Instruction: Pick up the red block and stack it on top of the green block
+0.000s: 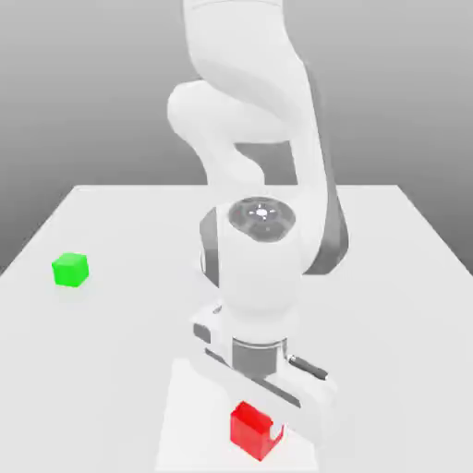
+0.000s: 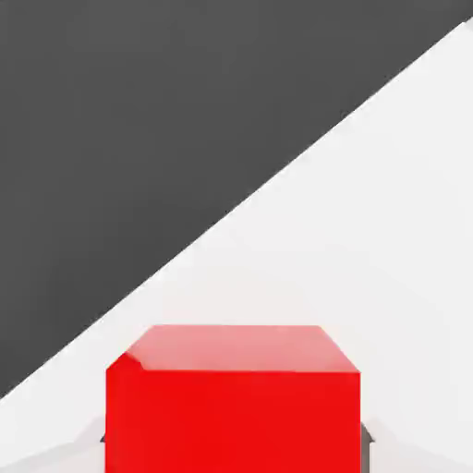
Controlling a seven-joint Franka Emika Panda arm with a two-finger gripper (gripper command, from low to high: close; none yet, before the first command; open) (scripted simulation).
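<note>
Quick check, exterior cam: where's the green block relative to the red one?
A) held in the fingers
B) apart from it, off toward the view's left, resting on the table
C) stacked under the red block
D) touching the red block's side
B: the green block sits alone on the table toward the exterior view's left, well apart from the red block, which lies under the gripper.

We see the red block (image 1: 251, 428), a small bright cube, at the lower centre of the exterior frame on the white desk (image 1: 111, 369). The green block (image 1: 70, 269), equally small, sits well apart at mid left.
</note>
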